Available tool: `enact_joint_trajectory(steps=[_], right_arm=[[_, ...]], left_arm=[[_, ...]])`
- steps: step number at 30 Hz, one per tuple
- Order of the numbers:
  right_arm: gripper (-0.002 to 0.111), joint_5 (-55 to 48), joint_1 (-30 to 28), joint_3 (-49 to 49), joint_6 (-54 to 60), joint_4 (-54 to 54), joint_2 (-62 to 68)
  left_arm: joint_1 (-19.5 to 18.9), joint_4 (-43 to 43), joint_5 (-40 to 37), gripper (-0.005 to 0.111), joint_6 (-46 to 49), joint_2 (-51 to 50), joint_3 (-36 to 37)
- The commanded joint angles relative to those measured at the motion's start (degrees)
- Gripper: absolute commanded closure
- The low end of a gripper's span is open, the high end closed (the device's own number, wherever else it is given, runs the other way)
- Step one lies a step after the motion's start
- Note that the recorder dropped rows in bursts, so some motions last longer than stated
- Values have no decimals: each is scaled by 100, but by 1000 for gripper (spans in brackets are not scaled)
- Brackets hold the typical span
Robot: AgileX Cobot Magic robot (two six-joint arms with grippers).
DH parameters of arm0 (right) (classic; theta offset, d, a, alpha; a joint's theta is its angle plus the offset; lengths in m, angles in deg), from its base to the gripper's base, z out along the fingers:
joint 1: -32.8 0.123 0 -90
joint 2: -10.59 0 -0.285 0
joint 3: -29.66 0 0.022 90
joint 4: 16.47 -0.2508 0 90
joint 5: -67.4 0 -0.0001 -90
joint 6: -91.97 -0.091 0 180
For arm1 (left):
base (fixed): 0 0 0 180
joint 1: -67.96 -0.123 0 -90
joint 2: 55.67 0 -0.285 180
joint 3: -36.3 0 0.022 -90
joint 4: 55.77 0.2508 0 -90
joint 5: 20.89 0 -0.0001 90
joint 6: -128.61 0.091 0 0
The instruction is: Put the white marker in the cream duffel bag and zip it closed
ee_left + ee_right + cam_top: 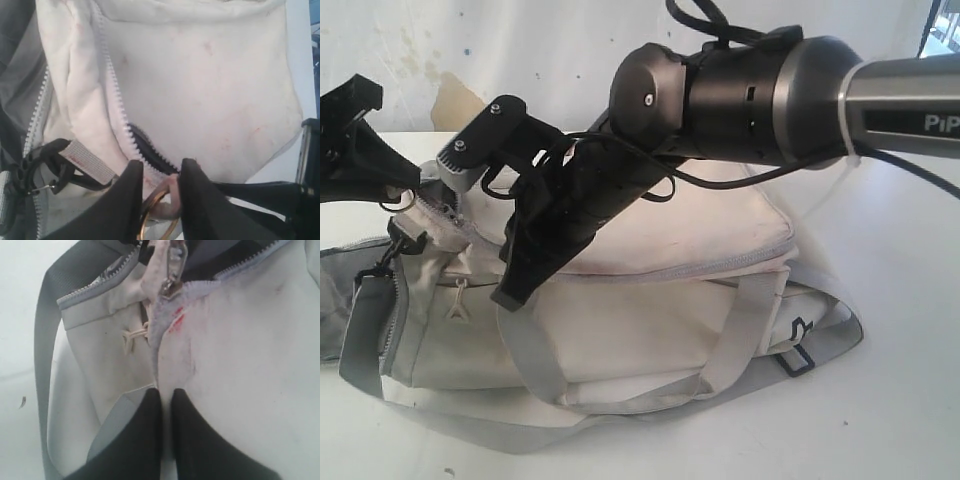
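The cream duffel bag (670,250) lies on its side on the white table. My left gripper (405,185) is at the bag's left end. In the left wrist view that gripper (160,167) is shut on the zipper pull, a gold ring (159,202) with a fabric tab. Just beyond the tips a short gap in the zipper (145,145) shows dark lining. My right gripper (510,295) reaches across from the right onto the bag's front. Its fingers (166,392) are pinched on a ridge of the bag's fabric (240,340). The white marker is out of view.
Grey webbing straps (535,370) loop under the bag, with a black buckle (798,350) at its right end and a black clip (35,170) by the zipper. White table (900,300) surrounds the bag and a stained wall (420,50) stands behind. The right arm's thick body (760,90) hangs over the bag.
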Motion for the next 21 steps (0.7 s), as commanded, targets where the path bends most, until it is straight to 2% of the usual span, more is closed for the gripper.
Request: enact_joint_trajectory(steps=[1,6,12,14,15,17,21], right_arm=[[108,-350,-14,21,-16,127,-168],[108,-447,-14,21,-371,513,-292],[108,-751,-14,21,-688,826,-292],[108,-697,-14,21,-638,826,-292],[108,-619,-14,21,-638,803,-292],[108,-508,-14,21,-649,803,-292],[108,-281,-14,21,-741,803,-292]], left_arm=[[-34,-41,554,107,-26,49,-46],[-34,335,633,107,-169,49,-46],[-38,298,1435,107,-346,59,-46],[-23,-16,1133,107,-146,59,-46],[-23,-167,659,107,638,59,-46],[-23,-140,59,107,1472,59,-46],[-23,-110,-776,107,2385,59,-46]])
